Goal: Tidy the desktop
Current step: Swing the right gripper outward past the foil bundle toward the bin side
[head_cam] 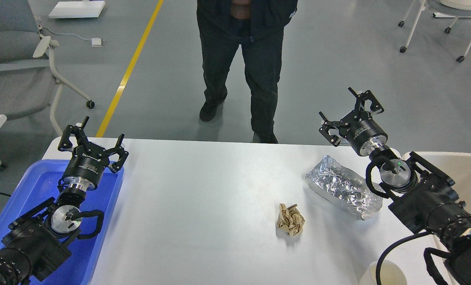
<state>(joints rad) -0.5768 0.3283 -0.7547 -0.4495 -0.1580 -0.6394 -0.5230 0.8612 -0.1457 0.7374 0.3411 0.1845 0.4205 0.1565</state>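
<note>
The white desktop [203, 206] fills the lower part of the head view. On it lie a crumpled brown paper ball [290, 220] right of centre and a crinkled silver foil packet [343, 187] further right. My left gripper [93, 138] hovers open over the far end of the blue tray, holding nothing. My right gripper [350, 114] stands open above the desktop's far right edge, up and beyond the foil packet, with nothing between its fingers.
A blue plastic tray [101, 237] lies along the left edge under my left arm. A beige tub [468, 174] sits at the right. A pale cup [389, 273] is at the bottom right. A person [243, 67] stands behind the far edge; chairs flank the floor.
</note>
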